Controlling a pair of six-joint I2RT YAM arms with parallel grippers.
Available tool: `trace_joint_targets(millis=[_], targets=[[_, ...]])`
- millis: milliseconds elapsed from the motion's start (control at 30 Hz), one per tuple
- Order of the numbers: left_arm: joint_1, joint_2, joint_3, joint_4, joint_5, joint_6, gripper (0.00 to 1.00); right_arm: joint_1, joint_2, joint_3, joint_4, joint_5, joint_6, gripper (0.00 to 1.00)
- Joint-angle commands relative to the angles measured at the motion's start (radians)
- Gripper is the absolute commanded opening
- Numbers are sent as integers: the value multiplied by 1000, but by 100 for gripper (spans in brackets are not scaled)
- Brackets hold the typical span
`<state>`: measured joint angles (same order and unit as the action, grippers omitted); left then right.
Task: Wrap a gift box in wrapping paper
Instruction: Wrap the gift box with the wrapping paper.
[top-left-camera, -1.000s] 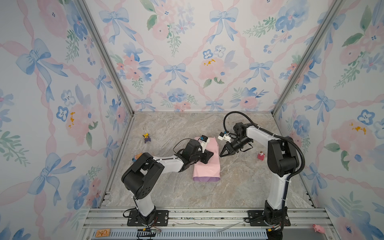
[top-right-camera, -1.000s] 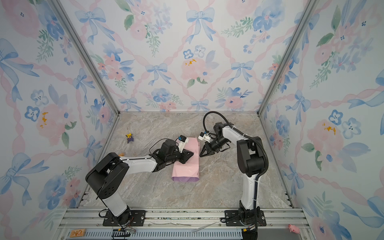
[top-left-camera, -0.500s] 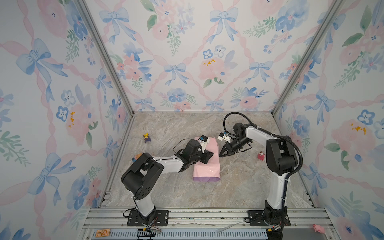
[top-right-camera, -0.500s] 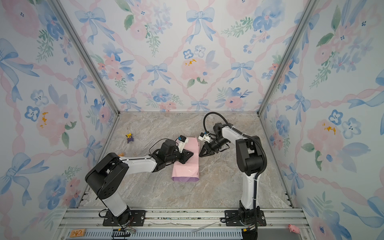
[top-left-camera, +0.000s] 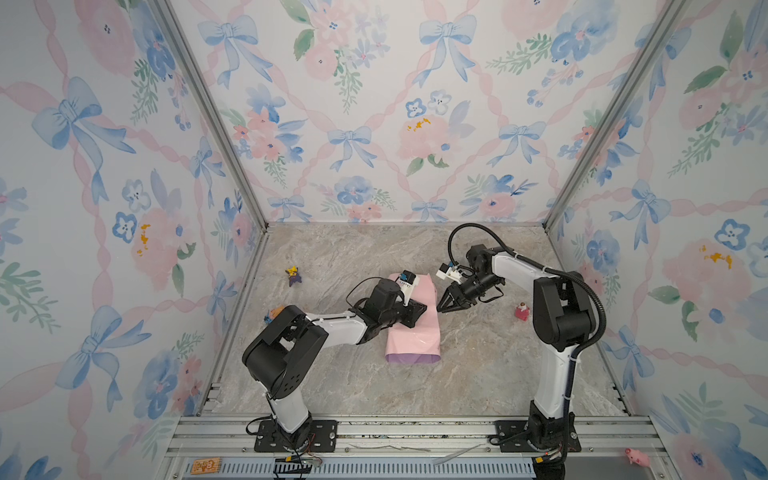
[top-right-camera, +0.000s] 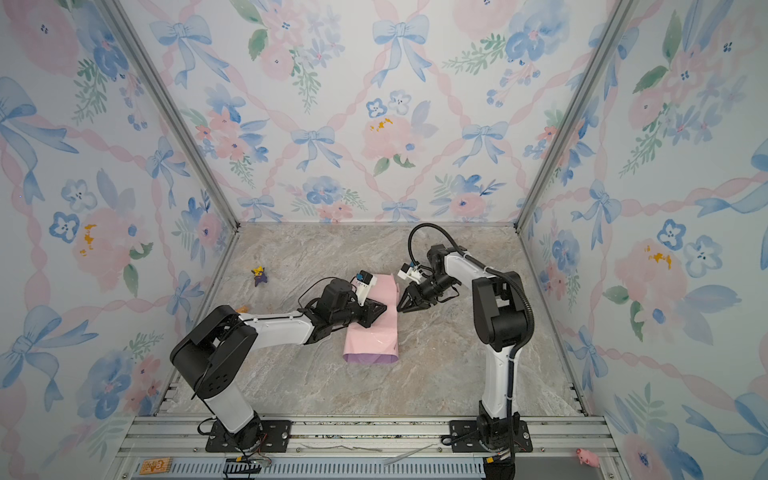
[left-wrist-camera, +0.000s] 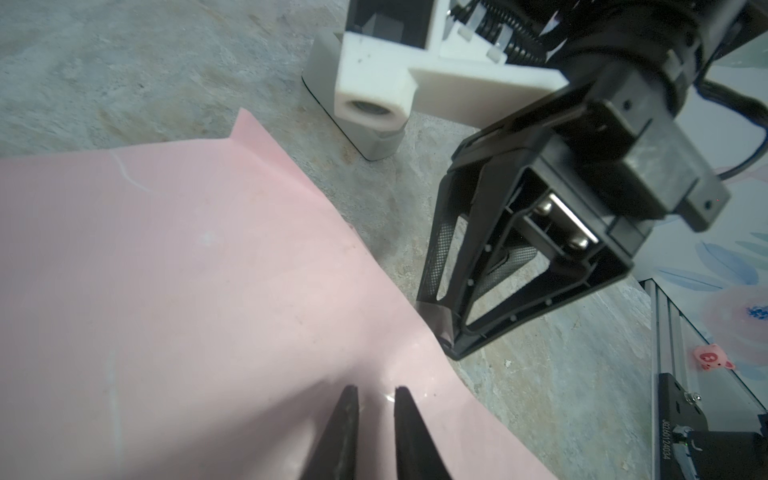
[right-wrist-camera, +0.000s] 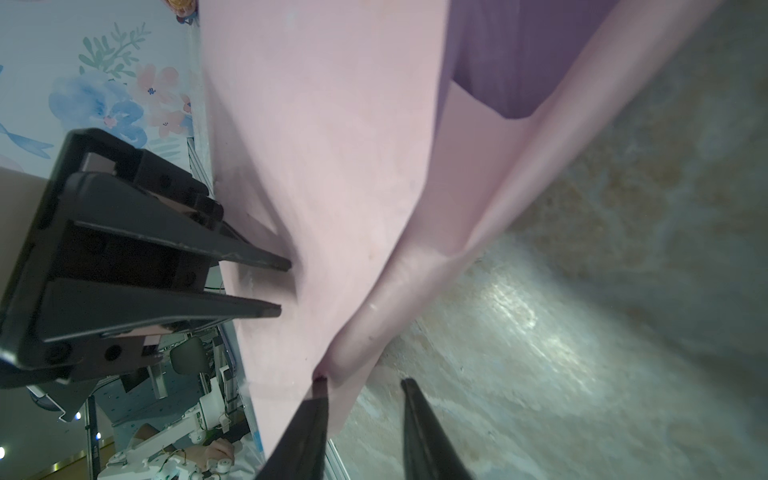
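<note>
Left gripper, jaws barely parted and empty, pins the creased pale-pink wrapping paper; right gripper released beside its fold. We should press flat, crease snugly.

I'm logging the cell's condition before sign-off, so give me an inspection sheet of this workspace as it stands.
Surface: tabletop, grey-brown marble pattern.
Job's things: wrapping paper folded into a pink bundle, lilac showing at its near end; gift box not visible.
Clutter: purple-yellow figure; red figure; orange toy behind the left arm; pink pig by the front rail.
Grippers: left gripper jaws narrowly apart, tips on the paper; right gripper open, one fingertip at the paper's edge.
Cables: black cable loop over the right arm; thin cable at the left wrist.
Surroundings: floral wallpapered walls on three sides.
</note>
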<state>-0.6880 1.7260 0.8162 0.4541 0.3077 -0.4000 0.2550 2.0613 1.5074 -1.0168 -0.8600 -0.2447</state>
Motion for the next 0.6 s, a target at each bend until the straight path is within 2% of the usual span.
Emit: trace_joint_targets(millis=[0, 200, 400, 567], targets=[[-4, 13, -38, -144, -29, 18, 21, -12, -15, 17, -11, -10, -2, 27], [-4, 14, -37, -143, -27, 18, 20, -17, -76, 10, -37, 5, -7, 10], [-6, 18, -32, -143, -26, 18, 20, -18, -147, 17, -78, 19, -11, 2], [-7, 18, -31, -143, -27, 19, 20, 0, -165, 46, -96, 14, -7, 1]])
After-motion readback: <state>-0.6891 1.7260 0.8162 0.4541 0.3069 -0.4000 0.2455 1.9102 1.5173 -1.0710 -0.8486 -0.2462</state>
